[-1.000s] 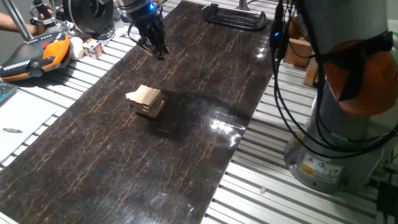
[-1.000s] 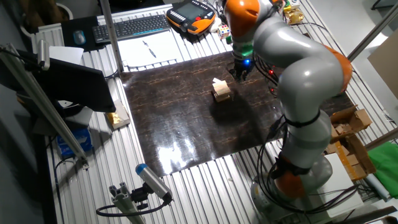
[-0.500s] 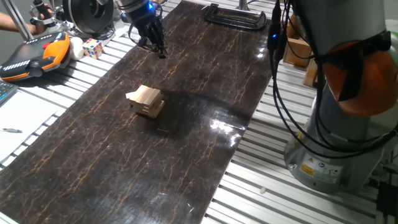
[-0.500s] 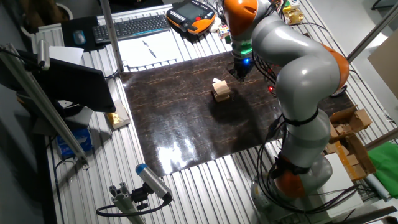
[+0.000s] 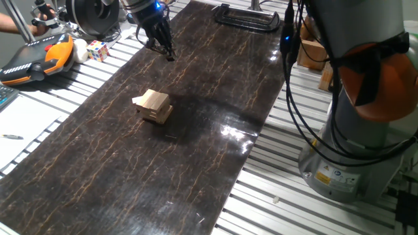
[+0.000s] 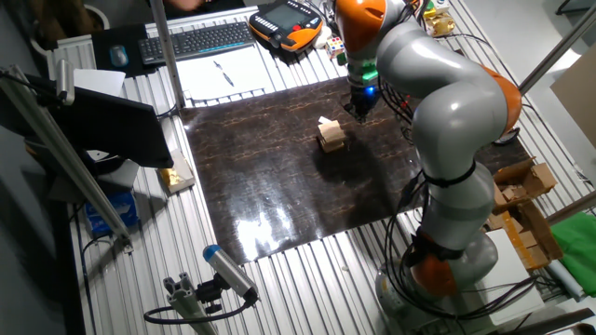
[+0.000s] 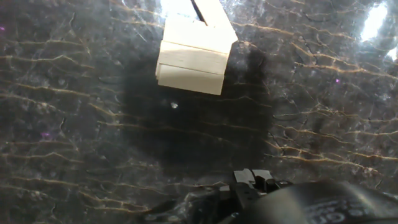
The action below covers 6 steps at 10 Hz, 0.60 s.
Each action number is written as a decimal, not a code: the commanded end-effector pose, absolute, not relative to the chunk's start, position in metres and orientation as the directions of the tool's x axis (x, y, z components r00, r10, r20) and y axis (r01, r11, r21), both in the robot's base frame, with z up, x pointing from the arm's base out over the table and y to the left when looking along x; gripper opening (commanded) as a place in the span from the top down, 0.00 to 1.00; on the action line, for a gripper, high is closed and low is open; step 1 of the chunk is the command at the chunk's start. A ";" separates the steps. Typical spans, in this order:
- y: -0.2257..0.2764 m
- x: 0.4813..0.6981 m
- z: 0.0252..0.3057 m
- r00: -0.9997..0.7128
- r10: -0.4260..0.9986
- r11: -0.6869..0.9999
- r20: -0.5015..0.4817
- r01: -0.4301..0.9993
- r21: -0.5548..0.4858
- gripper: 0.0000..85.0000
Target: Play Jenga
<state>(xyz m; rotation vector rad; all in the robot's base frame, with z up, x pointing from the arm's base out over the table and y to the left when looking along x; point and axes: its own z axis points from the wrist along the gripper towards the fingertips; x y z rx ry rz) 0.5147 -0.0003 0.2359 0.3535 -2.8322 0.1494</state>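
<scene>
The Jenga stack [image 5: 153, 106] is a small low pile of pale tan wooden blocks laid crosswise on the dark marbled table mat. It also shows in the other fixed view [image 6: 330, 136] and at the top of the hand view [image 7: 193, 53]. My gripper [image 5: 169, 56] hangs above the mat, beyond the stack and apart from it, touching nothing. It also shows in the other fixed view [image 6: 361, 115]. In the hand view the gripper [image 7: 252, 179] has its fingertips close together with nothing between them.
A multicoloured puzzle cube [image 5: 98, 49] and an orange-black pendant [image 5: 36, 59] lie off the mat's left edge. A black clamp [image 5: 248, 16] sits at the mat's far end. The robot base [image 5: 356, 150] and cables stand to the right. A keyboard [image 6: 196, 39] and paper [image 6: 223, 70] lie beyond the mat.
The gripper has stayed in the same place. The stack has not moved.
</scene>
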 end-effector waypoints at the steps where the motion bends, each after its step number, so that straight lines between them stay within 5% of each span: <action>1: 0.000 0.515 0.236 -0.933 -0.217 0.967 0.288 -0.246 -0.070 0.98; 3: 0.000 0.515 0.236 -0.934 -0.214 0.967 0.286 -0.243 -0.070 0.98; 6: 0.000 0.515 0.236 -0.953 -0.265 0.964 0.147 -0.264 0.021 0.99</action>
